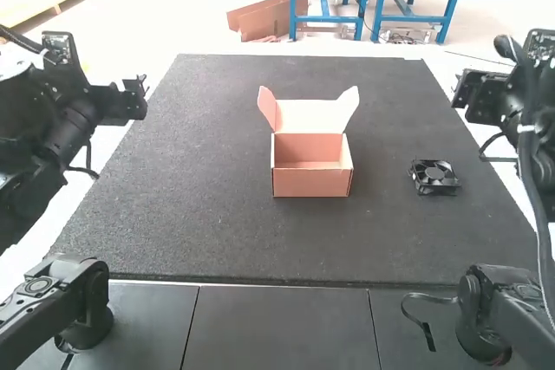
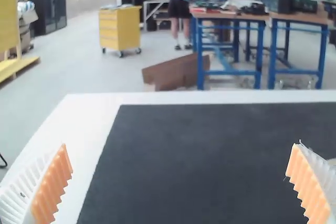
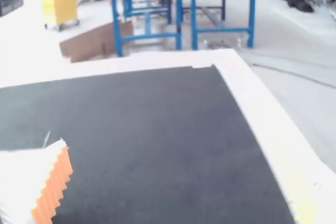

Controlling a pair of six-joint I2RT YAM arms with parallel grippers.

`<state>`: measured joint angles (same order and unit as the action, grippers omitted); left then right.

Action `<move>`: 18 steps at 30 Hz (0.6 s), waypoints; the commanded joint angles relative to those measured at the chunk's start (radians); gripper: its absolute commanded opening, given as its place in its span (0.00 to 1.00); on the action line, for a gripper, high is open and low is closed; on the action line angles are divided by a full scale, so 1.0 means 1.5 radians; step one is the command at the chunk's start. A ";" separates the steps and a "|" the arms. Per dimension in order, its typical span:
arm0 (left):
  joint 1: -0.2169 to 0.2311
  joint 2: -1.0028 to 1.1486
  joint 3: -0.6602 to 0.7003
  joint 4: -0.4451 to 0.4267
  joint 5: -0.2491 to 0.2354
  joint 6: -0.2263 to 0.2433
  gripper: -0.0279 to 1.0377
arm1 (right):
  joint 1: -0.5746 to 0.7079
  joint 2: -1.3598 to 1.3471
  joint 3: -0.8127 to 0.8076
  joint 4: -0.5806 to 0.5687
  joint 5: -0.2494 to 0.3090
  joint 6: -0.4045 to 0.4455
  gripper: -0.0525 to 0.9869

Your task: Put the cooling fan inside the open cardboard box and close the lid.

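The open cardboard box (image 1: pixel 311 166) stands upright in the middle of the black mat, its lid (image 1: pixel 309 111) raised at the far side with side flaps out. A small black cooling fan (image 1: pixel 434 177) lies flat on the mat to the right of the box, about a box-width away. My left gripper (image 2: pixel 178 195) hovers over the mat's far left edge, open, with its orange-padded fingers (image 2: pixel 48 192) wide apart and nothing between them. My right gripper (image 1: pixel 466 93) hangs by the mat's far right edge, well behind the fan; one ribbed finger (image 3: pixel 46 186) shows at its wrist view's edge.
The black mat (image 1: pixel 217 214) covers most of the table, with a white border (image 2: pixel 79 124) around it. Both arm bases (image 1: pixel 61 296) stand at the near edge. Open mat surrounds the box on all sides.
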<state>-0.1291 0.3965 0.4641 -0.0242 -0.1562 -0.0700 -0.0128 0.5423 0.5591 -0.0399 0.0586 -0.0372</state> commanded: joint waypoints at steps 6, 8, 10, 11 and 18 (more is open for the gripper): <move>0.004 0.167 0.209 -0.172 0.002 -0.040 0.94 | -0.063 0.179 0.212 -0.180 0.013 0.003 0.93; 0.004 0.213 0.254 -0.219 0.002 -0.040 0.94 | -0.071 0.225 0.244 -0.225 0.010 0.003 0.93; 0.003 0.252 0.289 -0.252 0.002 -0.040 0.94 | -0.075 0.266 0.264 -0.264 0.010 -0.003 0.92; 0.003 0.267 0.303 -0.262 0.002 -0.039 0.94 | -0.075 0.284 0.272 -0.291 0.010 -0.022 0.92; 0.003 0.369 0.377 -0.365 0.001 -0.038 0.94 | -0.077 0.396 0.321 -0.407 0.009 -0.038 0.90</move>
<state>-0.1291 0.9249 0.9768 -0.5499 -0.1566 -0.1207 -0.1154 1.0969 0.9829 -0.6296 0.0681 -0.0849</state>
